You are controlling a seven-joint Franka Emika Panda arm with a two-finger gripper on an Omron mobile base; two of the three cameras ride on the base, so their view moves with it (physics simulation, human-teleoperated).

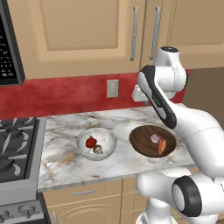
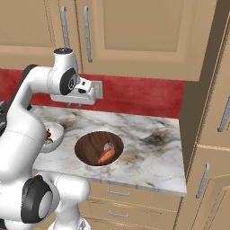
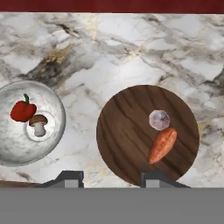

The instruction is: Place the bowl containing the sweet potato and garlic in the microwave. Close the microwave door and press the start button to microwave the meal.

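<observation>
A: Where is the bowl?

B: On the marble counter, below my gripper. It is brown and shallow. Inside lie one sweet potato and one garlic, touching each other, off to one side of the bowl's middle.

A: And your gripper?

B: My two fingertips stand apart, about half open, with nothing between them. I hold nothing and touch nothing. In the hand view one fingertip sits over the bowl's near rim, the other over bare counter between the two bowls. From the base cameras the hand hangs up near the red backsplash, above the counter and well clear of the bowl.

A: What else is around?

B: A second, pale bowl beside the brown one, apart from it, with a strip of counter between. It holds one red pepper and one mushroom, just touching. So two bowls, four food pieces in all.

A: Anything in the way?

B: Nothing lies between my fingers and the brown bowl. A stove adjoins the counter's left end, past the pale bowl. A wall outlet sits on the backsplash, wooden cabinets hang above, and a tall cabinet closes the counter's right end.
</observation>
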